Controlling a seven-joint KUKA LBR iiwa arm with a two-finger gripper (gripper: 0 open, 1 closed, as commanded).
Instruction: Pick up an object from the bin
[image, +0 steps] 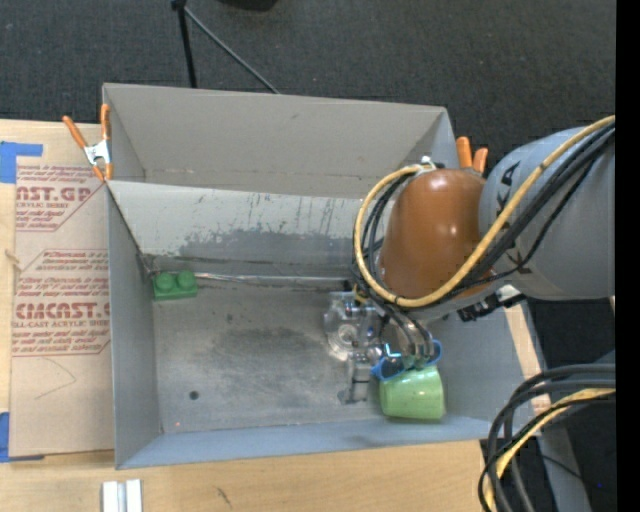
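Camera view | pincer (358, 350) low in grey bin (270, 130), lower right of frame, just left of green cup (412, 393) | pincer spread: cannot tell | green brick (175, 286) at left, well apart | judged: nothing lifted yet, grasp and lift remaining

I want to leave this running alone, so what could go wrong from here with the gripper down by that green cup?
Two risks, as I judge it. The gripper sits low right beside the green cup, so it may push or roll the cup rather than grasp it. The cup also lies close to the bin wall, leaving little room and some chance of striking metal.
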